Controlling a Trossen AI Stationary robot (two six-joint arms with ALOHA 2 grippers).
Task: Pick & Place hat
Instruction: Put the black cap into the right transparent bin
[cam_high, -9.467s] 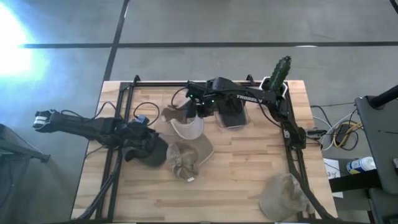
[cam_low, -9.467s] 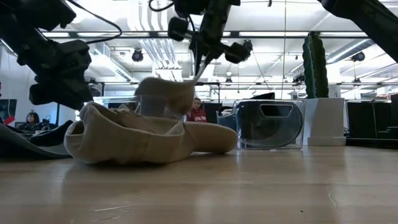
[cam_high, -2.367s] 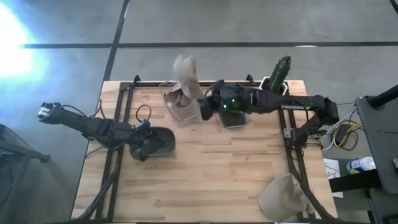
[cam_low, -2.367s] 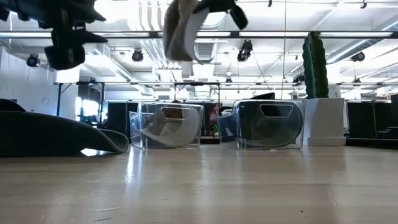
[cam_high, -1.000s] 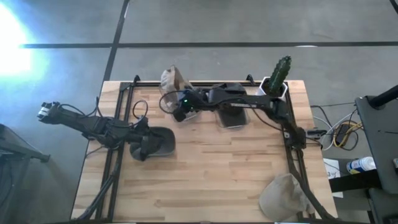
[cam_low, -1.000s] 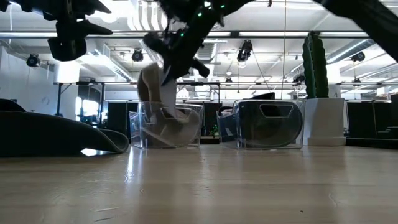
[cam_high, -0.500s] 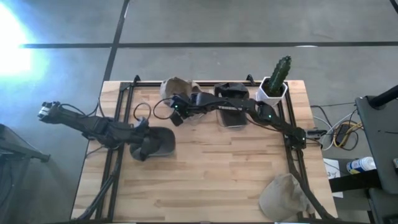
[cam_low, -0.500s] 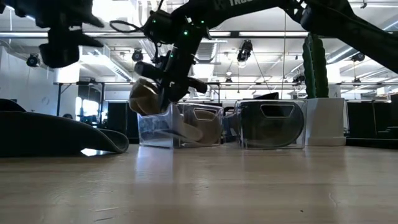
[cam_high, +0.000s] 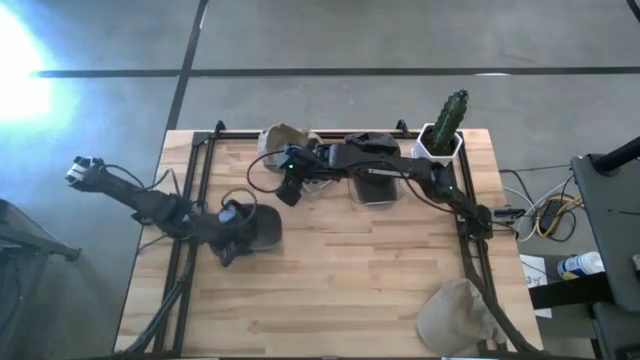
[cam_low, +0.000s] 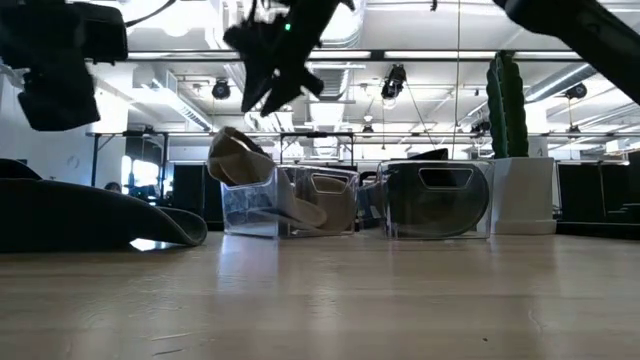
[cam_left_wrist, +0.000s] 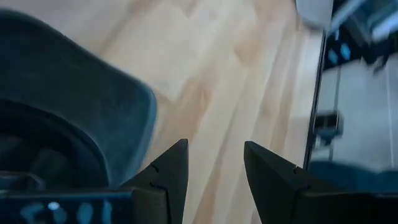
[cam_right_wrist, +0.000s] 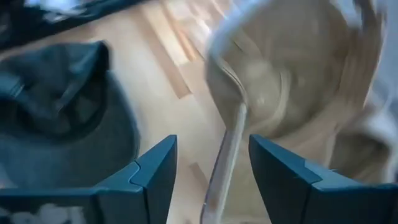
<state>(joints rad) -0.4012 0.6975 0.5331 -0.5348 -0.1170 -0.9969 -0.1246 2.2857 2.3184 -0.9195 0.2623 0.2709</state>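
Grey concrete floor (cam_high: 400, 40) surrounds the table; ceiling lights (cam_low: 400, 75) hang overhead.

You're in a big open-plan lab or office hall: exposed ceiling ducts (cam_low: 235, 75), strip lights (cam_low: 430, 55) and polished concrete floor (cam_high: 400, 40) surround your wooden bench (cam_high: 350, 290); a potted cactus (cam_high: 445, 125) sits at its two o'clock corner.

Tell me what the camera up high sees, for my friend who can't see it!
The right gripper hangs open beside a clear bin stuffed with tan hats. The left gripper sits by a dark hat on the wooden table.
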